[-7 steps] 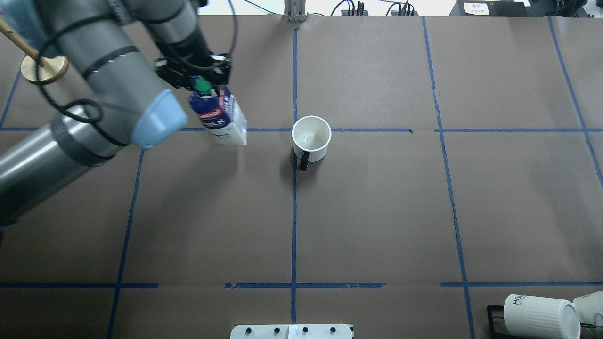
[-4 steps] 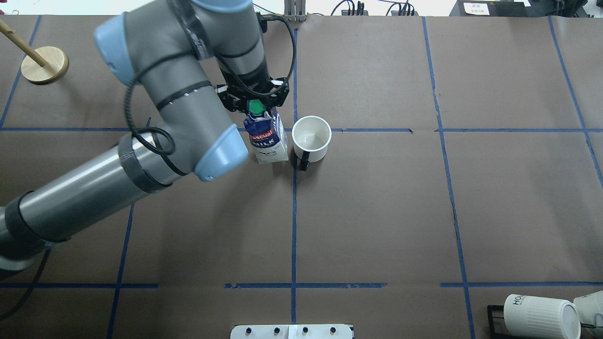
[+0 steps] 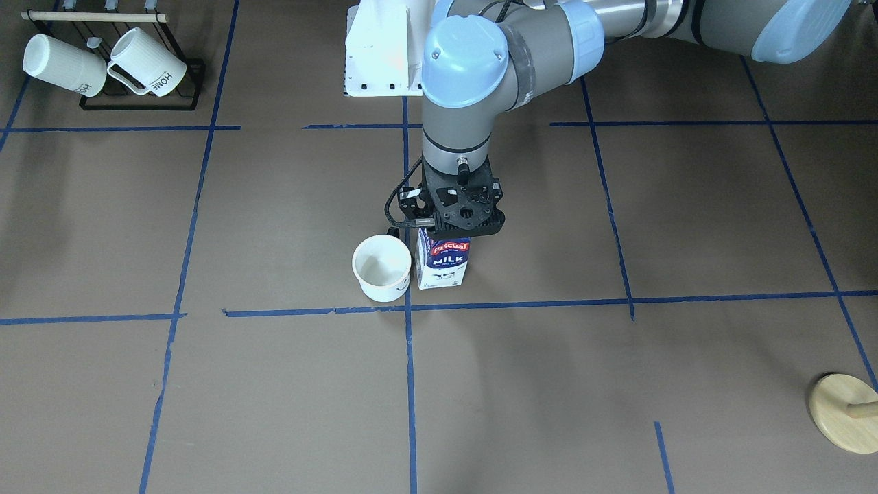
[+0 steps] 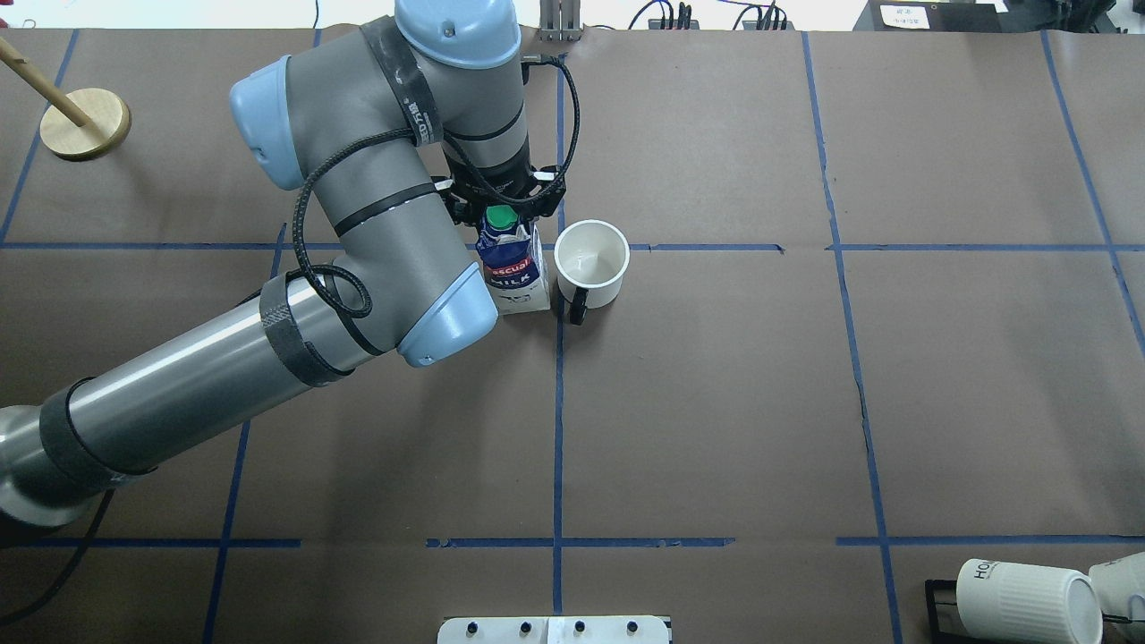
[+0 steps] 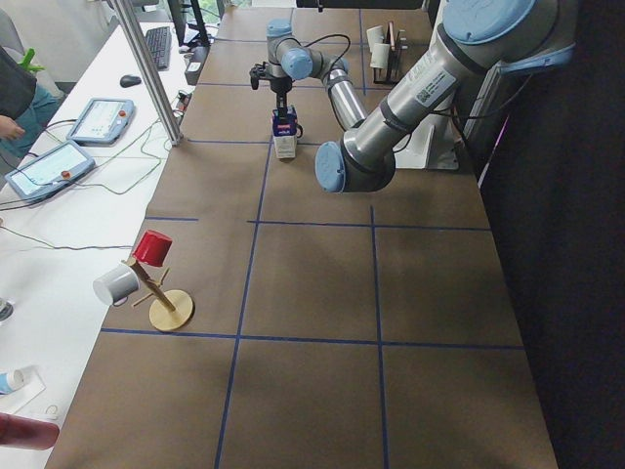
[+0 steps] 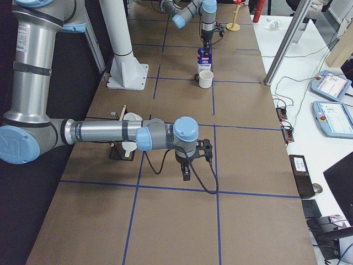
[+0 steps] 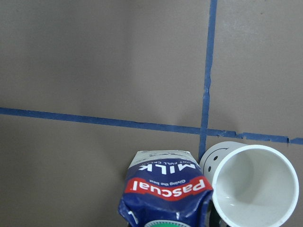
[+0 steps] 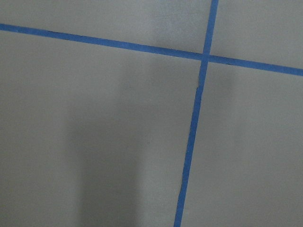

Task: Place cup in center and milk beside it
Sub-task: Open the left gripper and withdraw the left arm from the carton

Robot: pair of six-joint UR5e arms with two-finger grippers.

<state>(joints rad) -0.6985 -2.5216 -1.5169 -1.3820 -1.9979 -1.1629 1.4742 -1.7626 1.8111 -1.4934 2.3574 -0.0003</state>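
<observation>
Milk carton (image 4: 516, 273), dark blue and white, stands beside smooth white smiley-face cup (image 4: 591, 265) at blue tape crossing (image 3: 409, 307), top clenched by left tool (image 4: 501, 213); right tool (image 6: 203, 152): cannot tell.

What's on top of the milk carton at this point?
The left gripper sits on the milk carton, closed around its gable top. The green cap shows in the overhead view. Exactly where the gripper touches the carton is hidden by the gripper body.
</observation>
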